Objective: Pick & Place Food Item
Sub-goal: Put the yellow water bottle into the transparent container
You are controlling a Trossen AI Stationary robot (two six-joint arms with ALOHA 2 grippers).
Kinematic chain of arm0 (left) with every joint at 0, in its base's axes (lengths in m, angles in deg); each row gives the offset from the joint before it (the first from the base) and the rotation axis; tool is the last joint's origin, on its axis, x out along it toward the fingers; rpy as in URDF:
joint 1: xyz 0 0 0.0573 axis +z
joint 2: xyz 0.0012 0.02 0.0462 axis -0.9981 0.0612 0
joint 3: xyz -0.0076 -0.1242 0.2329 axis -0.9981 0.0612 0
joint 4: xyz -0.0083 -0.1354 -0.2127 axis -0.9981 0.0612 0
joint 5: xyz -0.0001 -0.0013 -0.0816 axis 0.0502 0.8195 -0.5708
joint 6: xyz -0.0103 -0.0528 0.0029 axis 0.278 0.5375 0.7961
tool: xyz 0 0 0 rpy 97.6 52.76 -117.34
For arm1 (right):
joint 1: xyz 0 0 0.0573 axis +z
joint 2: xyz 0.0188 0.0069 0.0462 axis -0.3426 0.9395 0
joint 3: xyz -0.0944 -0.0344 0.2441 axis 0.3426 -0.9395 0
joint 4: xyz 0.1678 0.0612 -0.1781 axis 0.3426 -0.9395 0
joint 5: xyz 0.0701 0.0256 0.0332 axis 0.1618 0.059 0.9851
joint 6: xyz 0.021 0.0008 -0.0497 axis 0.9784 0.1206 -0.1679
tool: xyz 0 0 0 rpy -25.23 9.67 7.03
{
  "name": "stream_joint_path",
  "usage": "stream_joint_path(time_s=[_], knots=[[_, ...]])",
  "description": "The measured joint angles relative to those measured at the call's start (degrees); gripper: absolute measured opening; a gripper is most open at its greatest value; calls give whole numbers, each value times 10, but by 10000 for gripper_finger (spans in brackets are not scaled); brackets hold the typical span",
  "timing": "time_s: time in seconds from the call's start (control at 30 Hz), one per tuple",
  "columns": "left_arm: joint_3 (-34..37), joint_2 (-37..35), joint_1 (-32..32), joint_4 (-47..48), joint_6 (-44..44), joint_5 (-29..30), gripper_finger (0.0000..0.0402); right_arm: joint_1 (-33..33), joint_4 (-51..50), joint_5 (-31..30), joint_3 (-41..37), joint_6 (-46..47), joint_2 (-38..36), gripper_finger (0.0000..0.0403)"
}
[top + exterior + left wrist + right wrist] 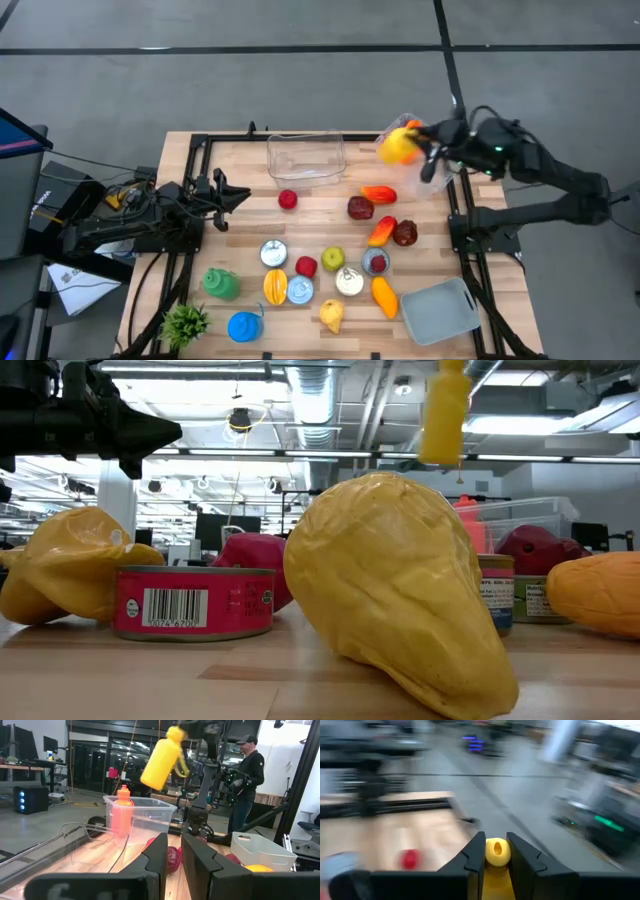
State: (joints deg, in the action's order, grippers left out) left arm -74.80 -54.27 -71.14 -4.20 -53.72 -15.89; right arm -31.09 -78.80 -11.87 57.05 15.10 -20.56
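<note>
A yellow pear-shaped toy point(400, 590) filled the low view's foreground, while above it the right gripper point(495, 851) was clamped on the yellow mustard bottle point(398, 146) by its cap, clear of the table for carrying; the left wrist view showed the clear bin point(142, 815) below.

Bright overhead ceiling lights, soft shadows, right wrist view motion-blurred
</note>
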Motion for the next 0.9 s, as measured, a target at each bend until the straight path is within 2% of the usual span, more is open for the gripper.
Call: stream_joint_path(time_s=[0.2, 0.33, 0.67, 0.9], knots=[[0, 0, 0, -3, 0, 0, 44, -46, 4, -154, -102, 45, -101, 54], [0, 0, 0, -3, 0, 0, 44, -72, 4, -206, -142, 87, -134, 54], [0, 0, 0, -3, 0, 0, 44, -133, 1, -218, -225, 154, -141, 54], [0, 0, 0, -2, 0, 0, 44, -152, 2, -194, -281, 185, -150, 54]])
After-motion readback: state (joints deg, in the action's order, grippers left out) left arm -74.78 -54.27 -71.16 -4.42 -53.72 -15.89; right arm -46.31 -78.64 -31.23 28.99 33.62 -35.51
